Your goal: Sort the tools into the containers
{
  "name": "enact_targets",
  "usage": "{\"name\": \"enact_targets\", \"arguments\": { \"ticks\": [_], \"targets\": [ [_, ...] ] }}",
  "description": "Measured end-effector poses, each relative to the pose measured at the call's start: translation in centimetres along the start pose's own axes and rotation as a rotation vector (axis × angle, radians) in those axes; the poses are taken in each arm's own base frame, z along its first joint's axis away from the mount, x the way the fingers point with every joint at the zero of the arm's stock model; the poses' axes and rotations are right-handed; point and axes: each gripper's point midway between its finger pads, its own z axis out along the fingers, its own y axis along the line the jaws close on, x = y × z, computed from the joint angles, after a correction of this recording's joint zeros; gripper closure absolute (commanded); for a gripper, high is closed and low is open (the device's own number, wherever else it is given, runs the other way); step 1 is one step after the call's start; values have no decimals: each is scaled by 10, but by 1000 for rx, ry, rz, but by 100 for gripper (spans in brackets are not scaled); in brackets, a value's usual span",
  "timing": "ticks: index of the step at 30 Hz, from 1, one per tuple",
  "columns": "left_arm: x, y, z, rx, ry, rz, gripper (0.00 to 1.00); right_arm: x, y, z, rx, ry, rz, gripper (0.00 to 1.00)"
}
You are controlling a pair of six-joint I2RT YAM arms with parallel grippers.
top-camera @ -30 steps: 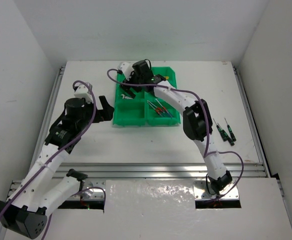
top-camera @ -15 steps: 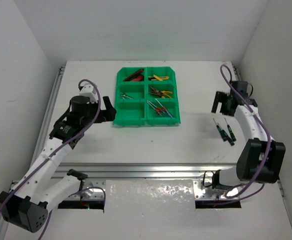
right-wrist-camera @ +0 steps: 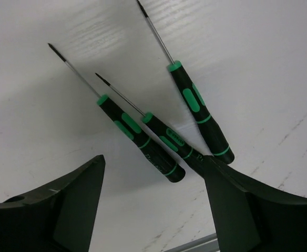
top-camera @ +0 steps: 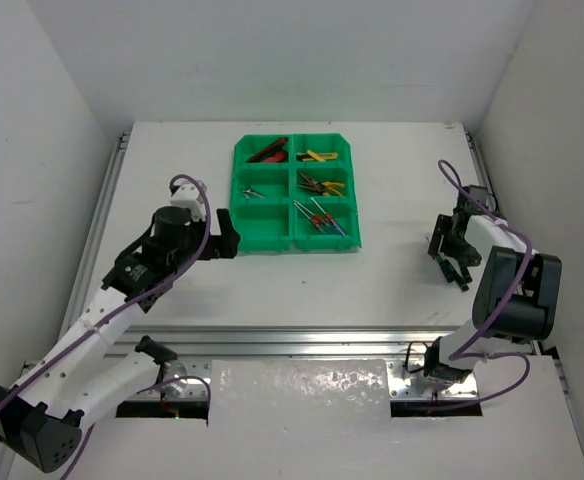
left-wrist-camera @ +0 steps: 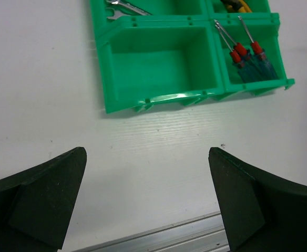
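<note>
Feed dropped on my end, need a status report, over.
Left claw open, empty, facing the tray. Right claw open above three loose screwdrivers on the table, none gripped. Nothing in the way.

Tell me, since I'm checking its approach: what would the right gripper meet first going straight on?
Probably the three black-and-green-handled screwdrivers lying on the white table; the open right gripper frames their handles, though depth is unclear.

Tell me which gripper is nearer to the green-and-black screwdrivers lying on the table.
Right. The right gripper hangs open directly above the green-and-black screwdrivers. The left gripper sits open far across the table, beside the green tray's near-left corner.
</note>
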Motion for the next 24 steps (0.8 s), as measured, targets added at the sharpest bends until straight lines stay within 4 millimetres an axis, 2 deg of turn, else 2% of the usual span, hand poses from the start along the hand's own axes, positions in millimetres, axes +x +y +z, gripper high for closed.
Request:
{"name": "enact_targets", "arguments": {
  "ticks": [7,11,16,21,24],
  "targets": [
    [-1,-7,-7,13,-20,19,0,-8,6,2,-42,-35,-40,35],
    [1,-9,-7,21,-14,25,0,-14,8,0,-59,-59,-53,53],
    [3,-15,-8,40,-8,36,0,-31,6,0,-39,-82,-62,55],
    [5,-19,-9,53,-3,45,0,-49,-3,17,12,-67,-78,61],
    [7,-21,-9,59,1,50,0,-45,-7,32,30,-27,-84,61]
  ]
}}
